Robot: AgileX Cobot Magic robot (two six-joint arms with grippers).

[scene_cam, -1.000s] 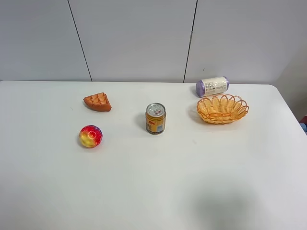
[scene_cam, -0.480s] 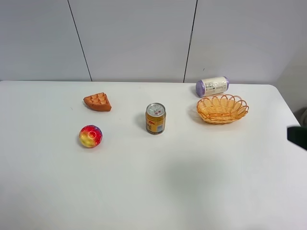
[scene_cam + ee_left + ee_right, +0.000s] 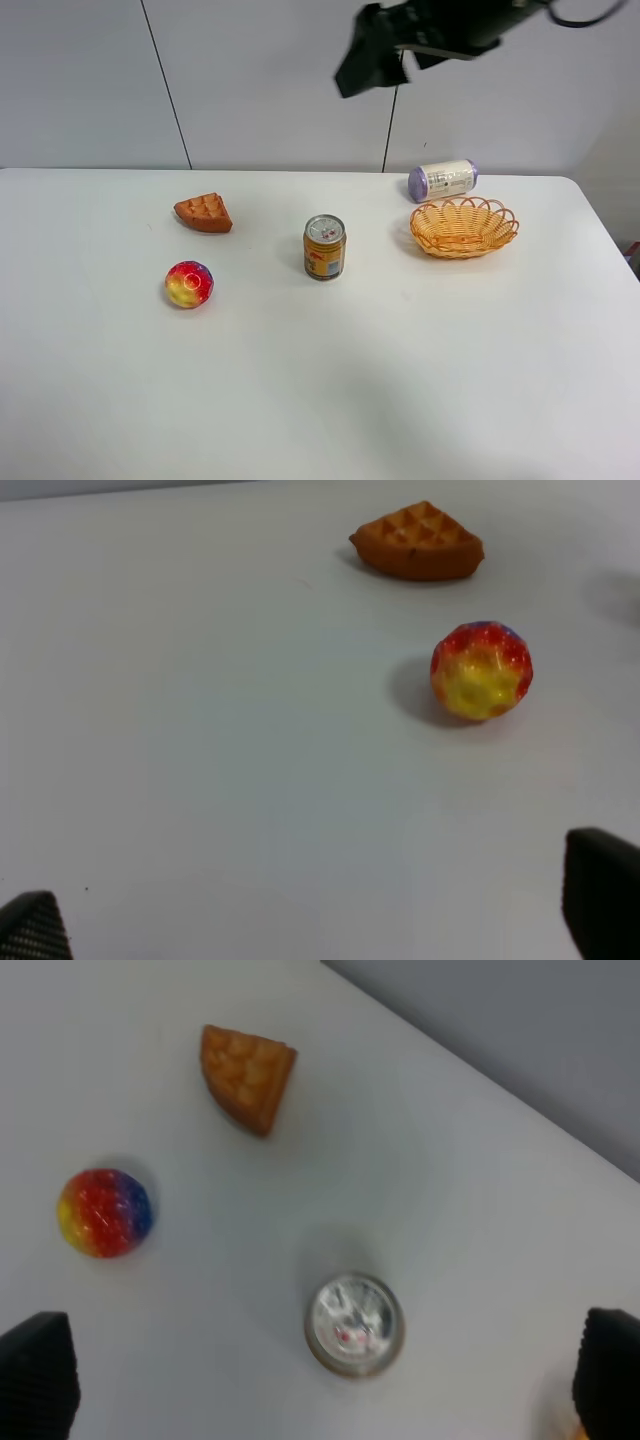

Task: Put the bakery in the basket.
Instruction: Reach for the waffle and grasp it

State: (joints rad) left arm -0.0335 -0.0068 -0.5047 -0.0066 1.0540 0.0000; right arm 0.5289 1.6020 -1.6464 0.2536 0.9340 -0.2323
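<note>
The bakery is an orange-brown wedge with a grid top, lying on the white table at the back left. It also shows in the left wrist view and the right wrist view. The basket is an oval wicker one, empty, at the back right. My right gripper hangs high above the table's back middle; in the right wrist view its jaws are wide apart and empty. My left gripper is open and empty, low over the table, short of the bakery.
A drink can stands upright mid-table between bakery and basket; it also shows in the right wrist view. A rainbow ball lies in front of the bakery. A white-and-purple cylinder lies behind the basket. The table's edge runs at the right.
My right arm has come into view: at the right edge half a second ago, now high over the back of the table. The objects have not moved.
</note>
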